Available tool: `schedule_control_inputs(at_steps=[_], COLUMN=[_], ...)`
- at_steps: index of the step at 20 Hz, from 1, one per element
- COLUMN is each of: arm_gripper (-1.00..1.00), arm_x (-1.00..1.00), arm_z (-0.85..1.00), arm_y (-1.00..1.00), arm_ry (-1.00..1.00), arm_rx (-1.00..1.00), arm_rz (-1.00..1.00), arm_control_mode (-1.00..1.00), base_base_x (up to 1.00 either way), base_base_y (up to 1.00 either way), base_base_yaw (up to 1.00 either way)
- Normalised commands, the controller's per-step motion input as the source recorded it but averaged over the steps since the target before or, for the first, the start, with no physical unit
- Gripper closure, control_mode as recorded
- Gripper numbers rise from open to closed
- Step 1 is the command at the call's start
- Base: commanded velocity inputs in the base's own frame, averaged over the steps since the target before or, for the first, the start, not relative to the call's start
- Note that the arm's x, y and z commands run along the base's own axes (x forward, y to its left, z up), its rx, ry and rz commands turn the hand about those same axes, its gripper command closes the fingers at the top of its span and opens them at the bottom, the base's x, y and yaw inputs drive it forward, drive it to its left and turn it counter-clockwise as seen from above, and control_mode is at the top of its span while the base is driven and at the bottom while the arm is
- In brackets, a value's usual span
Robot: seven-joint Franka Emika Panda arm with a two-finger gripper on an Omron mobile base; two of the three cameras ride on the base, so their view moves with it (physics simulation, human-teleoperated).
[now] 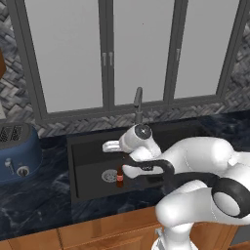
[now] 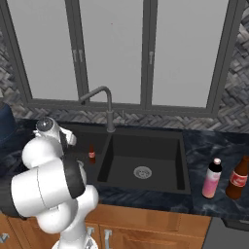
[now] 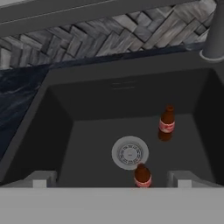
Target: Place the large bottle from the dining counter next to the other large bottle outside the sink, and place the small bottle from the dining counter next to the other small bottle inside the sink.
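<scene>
Two short brown red-labelled bottles stand upright in the black sink (image 3: pixel 57 131). One small bottle (image 3: pixel 142 176) is just in front of the round drain (image 3: pixel 130 153); the second small bottle (image 3: pixel 166 124) stands farther back to the right. They look alike, so I cannot tell which came from the dining counter, which is out of view. My gripper (image 3: pixel 111 180) hangs open over the near bottle, with wide gaps on both sides. That bottle (image 1: pixel 119 177) shows beside the drain under my arm. On the worktop right of the sink, the large bottle (image 2: pixel 238 178) stands next to the pale pink bottle (image 2: pixel 212 178).
A dark gooseneck tap (image 2: pixel 108 104) rises behind the sink, close to my arm. A blue toaster (image 1: pixel 17 152) sits on the worktop to the left. A second basin (image 2: pixel 143 155) with its own drain lies right of the tap. Windows and tiled wall close the back.
</scene>
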Motion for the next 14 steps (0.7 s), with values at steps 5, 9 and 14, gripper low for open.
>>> schedule_control_inputs(at_steps=[5, 9, 14], arm_gripper=[-1.00, -1.00, -1.00], arm_x=[0.00, -0.04, -0.20], arm_z=[0.77, 0.59, 0.50], arm_y=[0.21, 0.18, 0.11], arm_ry=[0.09, 0.10, 0.10], arm_rx=[-0.05, -0.04, -0.03], arm_rz=[0.03, 0.03, 0.03], arm_control_mode=[-1.00, -1.00, -1.00], base_base_x=[0.00, 0.00, 0.00], base_base_y=[0.00, 0.00, 0.00], base_base_yaw=[0.00, 0.00, 0.00])
